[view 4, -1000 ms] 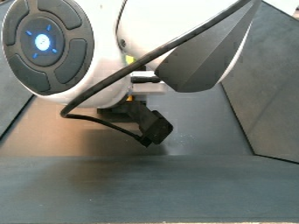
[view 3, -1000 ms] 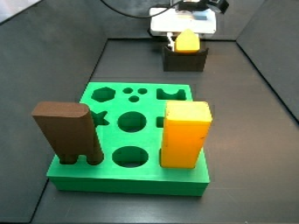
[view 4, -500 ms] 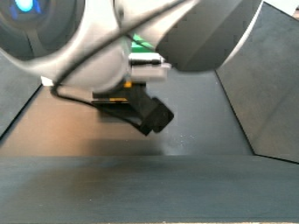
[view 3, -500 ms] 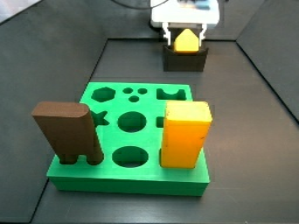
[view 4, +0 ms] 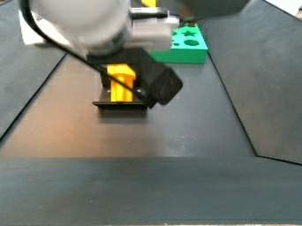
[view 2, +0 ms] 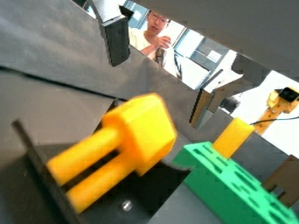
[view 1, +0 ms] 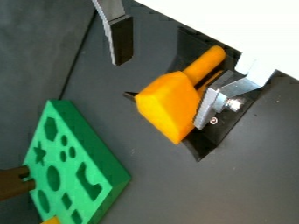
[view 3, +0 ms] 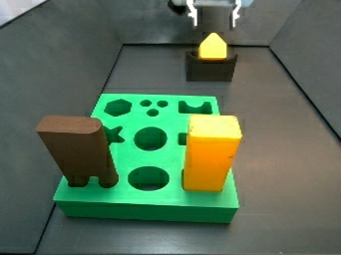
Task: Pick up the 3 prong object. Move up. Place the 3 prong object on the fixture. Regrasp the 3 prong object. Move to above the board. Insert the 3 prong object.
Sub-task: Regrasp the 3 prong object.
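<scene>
The 3 prong object [view 3: 212, 46] is a small orange-yellow block standing in the notch of the dark fixture [view 3: 210, 69] at the far end of the floor. It lies on the fixture [view 4: 123, 105] with its prongs [view 4: 122, 84] showing in a side view. My gripper [view 3: 213, 11] is open and empty, raised above the object and apart from it. In both wrist views the object [view 1: 170, 101] [view 2: 124, 143] lies below the spread fingers [view 1: 118, 37] [view 2: 114, 38], touching neither. The green board [view 3: 147, 149] lies nearer the front.
A tall brown block [view 3: 74, 149] and a tall yellow-orange block [view 3: 210, 151] stand in the board's front holes. Dark walls enclose the floor on the left [view 3: 54, 120] and right [view 3: 309, 100]. The fixture shows beyond the board's far edge [view 4: 184, 44].
My gripper has let go of the 3 prong object and risen straight up from it. The object stays on the fixture.
</scene>
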Tool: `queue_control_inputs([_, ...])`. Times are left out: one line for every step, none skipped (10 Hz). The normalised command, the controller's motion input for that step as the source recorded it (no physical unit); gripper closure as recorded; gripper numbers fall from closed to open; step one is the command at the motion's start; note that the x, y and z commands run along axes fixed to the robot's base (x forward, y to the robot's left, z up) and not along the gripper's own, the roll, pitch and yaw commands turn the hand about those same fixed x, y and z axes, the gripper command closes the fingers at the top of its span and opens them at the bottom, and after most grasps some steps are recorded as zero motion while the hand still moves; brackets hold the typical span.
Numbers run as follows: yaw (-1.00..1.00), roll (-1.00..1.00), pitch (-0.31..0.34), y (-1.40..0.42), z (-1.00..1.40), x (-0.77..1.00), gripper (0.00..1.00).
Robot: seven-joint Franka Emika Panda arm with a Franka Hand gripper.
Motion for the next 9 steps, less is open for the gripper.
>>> queue_control_inputs([0.01,1.0,0.067,-1.0,1.0,-0.07,0.0])
queue_control_inputs([0.0,1.0,0.063,-1.0,0.96,-0.06,0.0])
queue_control_inputs([0.0,1.0,0.053,-1.0,0.95,-0.09,0.0])
queue_control_inputs([0.0,1.0,0.043,-1.0,0.91,-0.13,0.0])
queue_control_inputs([0.0,1.0,0.038,-0.88,0.74,-0.12,0.0])
queue_control_inputs([0.0,1.0,0.033,-0.67,0.46,-0.08,0.0])
queue_control_inputs([0.0,1.0,0.03,-0.5,0.24,-0.06,0.0])
queue_control_inputs([0.0,1.0,0.026,-0.26,0.0,-0.04,0.0])
queue_control_inputs([0.0,1.0,0.024,-0.07,0.01,-0.03,0.0])
